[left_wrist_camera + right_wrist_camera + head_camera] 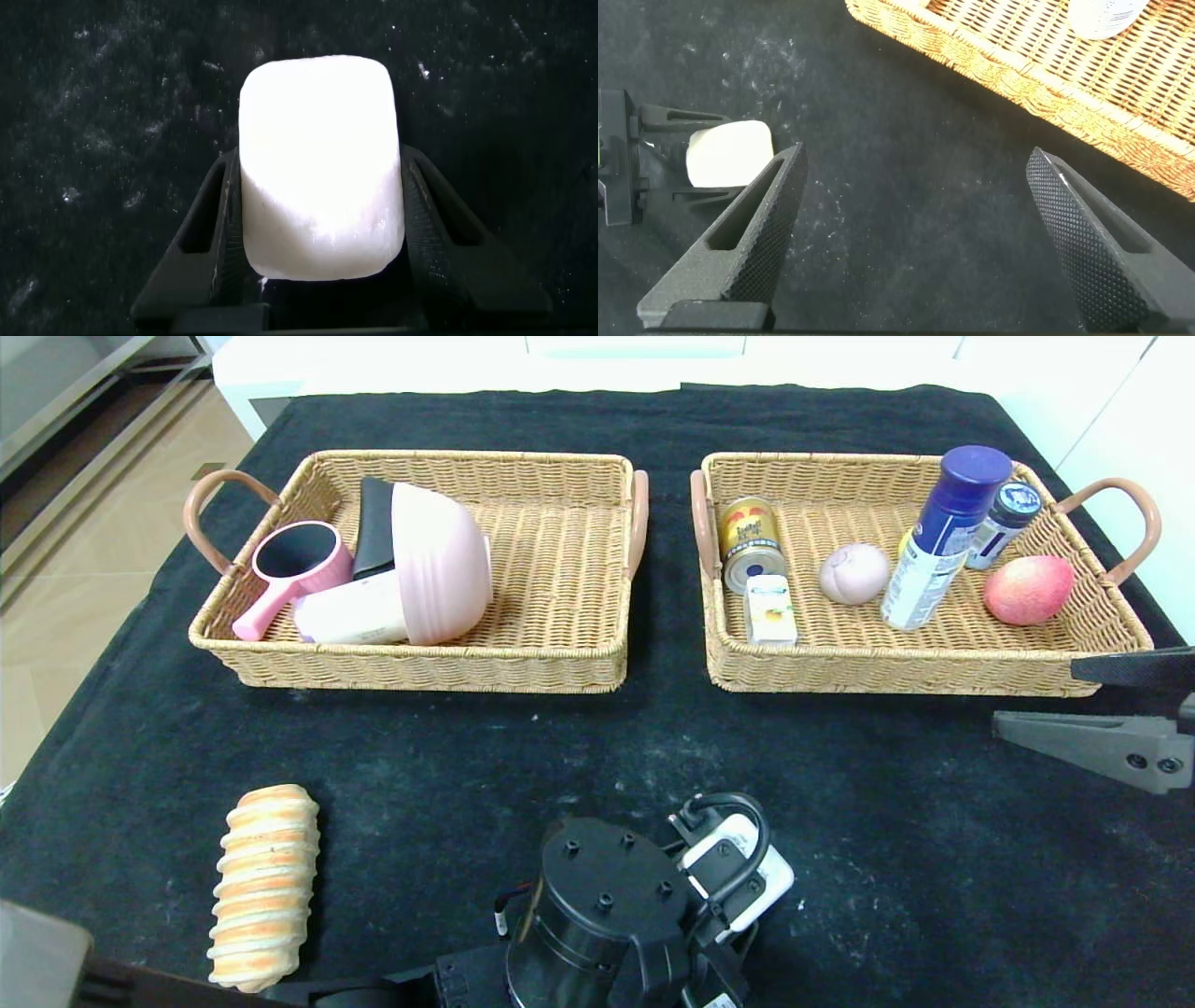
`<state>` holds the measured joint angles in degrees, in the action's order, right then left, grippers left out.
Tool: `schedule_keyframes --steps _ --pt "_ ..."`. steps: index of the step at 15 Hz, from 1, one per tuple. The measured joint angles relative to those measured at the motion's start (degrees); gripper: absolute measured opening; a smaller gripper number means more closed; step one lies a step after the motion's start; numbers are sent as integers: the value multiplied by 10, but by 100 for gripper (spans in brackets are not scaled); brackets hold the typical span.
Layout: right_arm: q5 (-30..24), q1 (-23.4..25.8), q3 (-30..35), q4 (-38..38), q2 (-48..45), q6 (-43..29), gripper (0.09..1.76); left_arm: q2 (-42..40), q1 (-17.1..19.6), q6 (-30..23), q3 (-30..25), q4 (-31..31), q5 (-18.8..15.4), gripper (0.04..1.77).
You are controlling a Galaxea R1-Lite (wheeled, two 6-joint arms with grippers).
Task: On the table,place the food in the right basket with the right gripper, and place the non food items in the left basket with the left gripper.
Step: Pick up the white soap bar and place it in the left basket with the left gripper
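I am working over the black-clothed table, and the two wicker baskets are sitting side by side across the upper half of the head view. The left basket is already holding a pink bowl, a pink cup with a handle and other non-food pieces; the right basket is holding a can, a blue-capped bottle, a peach and a red apple, among others.

My left gripper is at bottom centre of the head view, down at the cloth, and its two fingers are pressing against the sides of a white soap-like block, so I am gripping it. I judge I am at the grasp step for this non-food item; the next move calls for lifting it clear of the cloth and carrying it toward the upper left, over the near rim of the left basket, without clipping the wicker.

The block is a rounded rectangle, with its long axis running along my fingers and pointing away from the wrist.

My right gripper is hovering at the right edge, fingers spread wide and holding nothing, just in front of the right basket.

A striped bread roll is lying at lower left, long axis running toward the baskets, waiting for my right gripper.
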<state>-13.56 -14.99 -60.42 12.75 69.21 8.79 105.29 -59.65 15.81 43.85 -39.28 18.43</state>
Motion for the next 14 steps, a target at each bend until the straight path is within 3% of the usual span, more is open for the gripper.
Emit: schedule_keyframes --steps 10,14 --pt "0 0 0 0 0 0 171 -16 -1 38 17 9 6 101" --pt "0 0 -1 0 -2 0 171 -46 -1 46 57 77 11 101"
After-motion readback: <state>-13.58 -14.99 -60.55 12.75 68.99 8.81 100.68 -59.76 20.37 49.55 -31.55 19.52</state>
